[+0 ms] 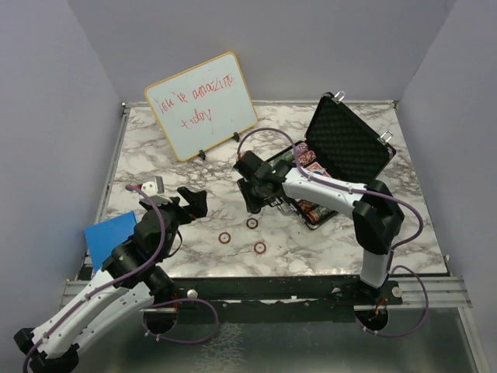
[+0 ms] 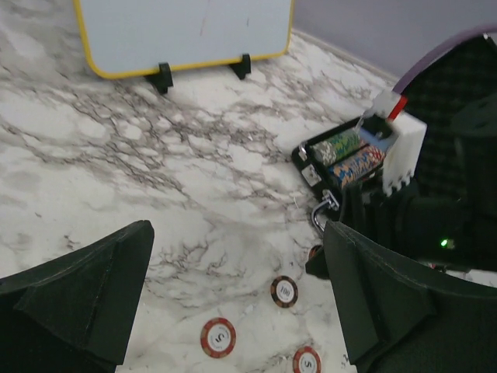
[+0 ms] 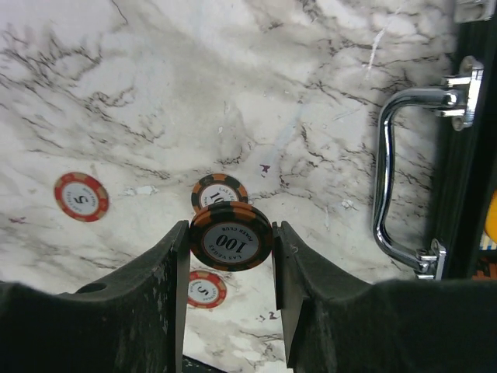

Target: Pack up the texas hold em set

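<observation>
From above, the black briefcase (image 1: pixel 353 140) stands open at the right rear of the marble table (image 1: pixel 194 155), its foam-lined lid propped up. Its base holds rows of poker chips (image 1: pixel 305 154) and red card decks (image 1: pixel 314 165). The right end effector (image 1: pixel 253 205) hangs just off the case's front-left corner, with the left end effector (image 1: pixel 194 203) further left.

The left wrist view shows the left end effector spread wide with nothing between its fingers. A loose 100 chip (image 2: pixel 284 291) and two red 5 chips (image 2: pixel 217 337) lie on the table beyond.

In the right wrist view, the right end effector pinches a black-and-orange 100 chip (image 3: pixel 231 237) by its rim, above the table and left of the case's chrome handle (image 3: pixel 404 179)
</observation>
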Available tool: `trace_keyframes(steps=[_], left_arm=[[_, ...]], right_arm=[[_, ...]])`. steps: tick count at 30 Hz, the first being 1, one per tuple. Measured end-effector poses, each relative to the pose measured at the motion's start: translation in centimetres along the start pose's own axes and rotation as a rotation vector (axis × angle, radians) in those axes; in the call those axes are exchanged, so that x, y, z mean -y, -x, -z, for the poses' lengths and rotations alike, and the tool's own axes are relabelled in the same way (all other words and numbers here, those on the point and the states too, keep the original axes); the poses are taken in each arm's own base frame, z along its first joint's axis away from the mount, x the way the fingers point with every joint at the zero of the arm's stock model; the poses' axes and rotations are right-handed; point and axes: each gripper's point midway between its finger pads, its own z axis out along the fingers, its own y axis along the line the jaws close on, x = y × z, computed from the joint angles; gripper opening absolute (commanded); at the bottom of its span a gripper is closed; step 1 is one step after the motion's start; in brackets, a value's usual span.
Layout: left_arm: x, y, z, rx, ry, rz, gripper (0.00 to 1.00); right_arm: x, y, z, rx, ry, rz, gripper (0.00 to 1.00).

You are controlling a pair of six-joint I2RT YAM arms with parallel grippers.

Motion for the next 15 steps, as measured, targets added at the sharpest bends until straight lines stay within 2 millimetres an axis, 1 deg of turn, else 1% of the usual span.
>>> trace_keyframes(steps=[4,5,9,11,13,15], left_arm=[[0.7,-3.7,-0.5,-0.098,-0.064,0.018,0.99],[0.9,-4.3,-0.6,-0.111,-0.078,0.023,0.99],[2.7,-7.6,-1.1,-0.186,-0.190,0.043,0.98],[3.8,-9.6,-1.5,-0.227,-0.264,0.057,0.97],[4.5,-11.4,-1.7,-0.265,-0.313,0.065,0.95],[5.3,-12.7,-1.9,-0.290,-0.366,0.075,0.95]], right_arm=[[0.6,1.4,2.0,0.053,0.032,-0.082,0.26],[0.7,1.5,2.4,0.061,0.041,-0.106,0.26],[1.4,1.5,3.8,0.078,0.080,-0.226,0.25],[1.4,1.6,4.7,0.091,0.107,-0.300,0.25],[1.4,2.2,6.0,0.131,0.139,-0.382,0.25],[1.3,2.7,7.4,0.171,0.169,-0.452,0.25]])
